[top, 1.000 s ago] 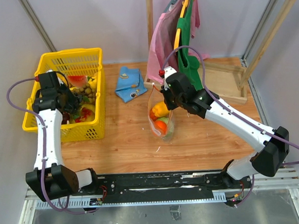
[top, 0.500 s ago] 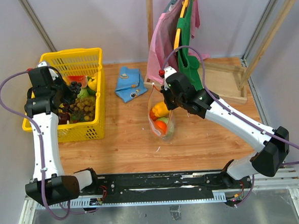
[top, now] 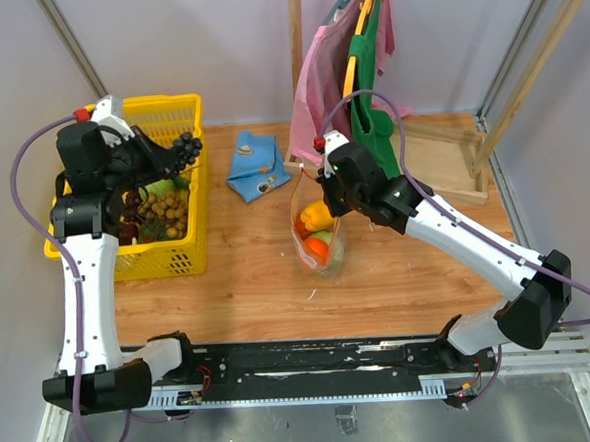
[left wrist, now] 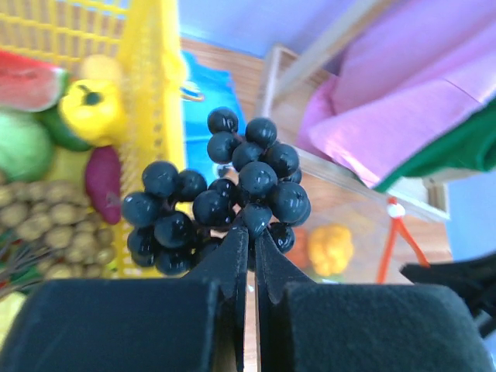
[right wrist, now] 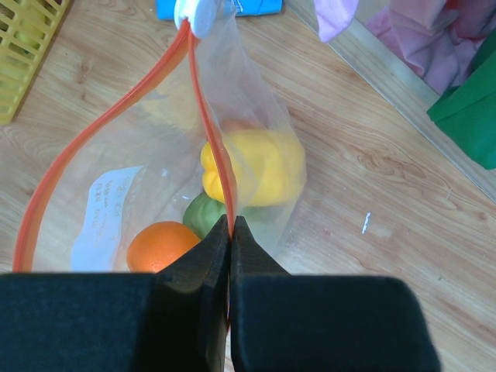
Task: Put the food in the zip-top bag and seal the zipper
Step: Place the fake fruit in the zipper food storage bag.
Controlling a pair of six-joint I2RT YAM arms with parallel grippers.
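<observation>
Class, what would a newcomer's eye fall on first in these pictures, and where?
The dark grapes hang from the left gripper over the yellow basket, near its right rim. Mid-table, the right gripper holds the clear bag up by its red zipper, toy fruit inside.

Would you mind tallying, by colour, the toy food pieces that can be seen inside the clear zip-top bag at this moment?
Inside the clear plastic zip-top bag, as seen from the right wrist:
Yellow toy pepper: 1
Round orange toy fruit: 1
Green toy piece: 1
Red-orange toy piece: 1
Total visible: 4
</observation>
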